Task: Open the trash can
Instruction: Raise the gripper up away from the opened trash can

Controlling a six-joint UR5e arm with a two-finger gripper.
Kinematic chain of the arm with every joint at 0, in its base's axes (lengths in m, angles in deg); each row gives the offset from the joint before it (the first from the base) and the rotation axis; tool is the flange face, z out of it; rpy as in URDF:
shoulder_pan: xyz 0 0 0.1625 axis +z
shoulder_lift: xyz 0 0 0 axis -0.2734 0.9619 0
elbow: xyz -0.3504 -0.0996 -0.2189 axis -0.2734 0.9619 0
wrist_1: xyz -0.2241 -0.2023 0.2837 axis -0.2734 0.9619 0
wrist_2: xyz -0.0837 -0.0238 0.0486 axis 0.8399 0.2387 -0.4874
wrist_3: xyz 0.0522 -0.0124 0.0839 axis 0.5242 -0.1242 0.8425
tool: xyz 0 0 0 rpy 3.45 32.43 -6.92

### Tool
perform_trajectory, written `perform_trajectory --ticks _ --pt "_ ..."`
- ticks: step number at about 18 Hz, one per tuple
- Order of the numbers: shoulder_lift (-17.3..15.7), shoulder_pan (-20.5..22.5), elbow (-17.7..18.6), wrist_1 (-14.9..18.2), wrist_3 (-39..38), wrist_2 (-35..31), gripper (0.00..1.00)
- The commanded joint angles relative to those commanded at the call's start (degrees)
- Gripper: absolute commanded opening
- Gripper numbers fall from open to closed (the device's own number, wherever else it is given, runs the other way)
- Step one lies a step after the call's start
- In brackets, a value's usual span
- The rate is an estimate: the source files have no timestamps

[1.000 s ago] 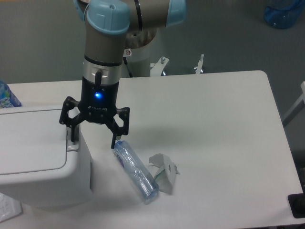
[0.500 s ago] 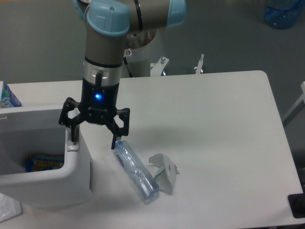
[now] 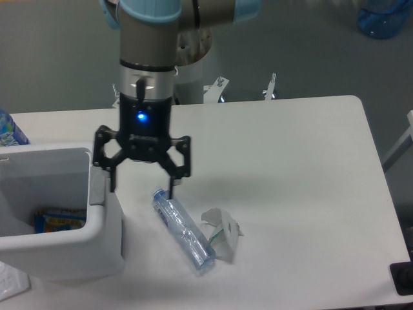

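The white trash can [image 3: 97, 239] stands at the table's front left with its top open, showing colourful packaging inside. Its lid is out of sight. My gripper [image 3: 142, 187] hangs open high above the table, in the top view just right of the can's right rim. There the left fingertip lines up with the grey push tab [image 3: 97, 187] and the right fingertip with the top end of the clear crushed bottle [image 3: 182, 230]. Nothing is between the fingers.
Crumpled white paper [image 3: 221, 233] lies right of the bottle. A blue-printed packet [image 3: 8, 129] sits behind the can at the left edge. A metal clamp [image 3: 271, 87] is fixed at the table's far edge beside the arm's base.
The can's lid went from shut to open. Since then my gripper has risen a little and shifted right, away from the push tab.
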Motion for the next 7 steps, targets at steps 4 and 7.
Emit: perform_trajectory --ticks 4,7 --pt "-0.4 3.8 0.0 4.0 6.9 -4.7 1.00" --pt "-0.4 7.0 0.1 5.6 10.4 -4.6 1.00"
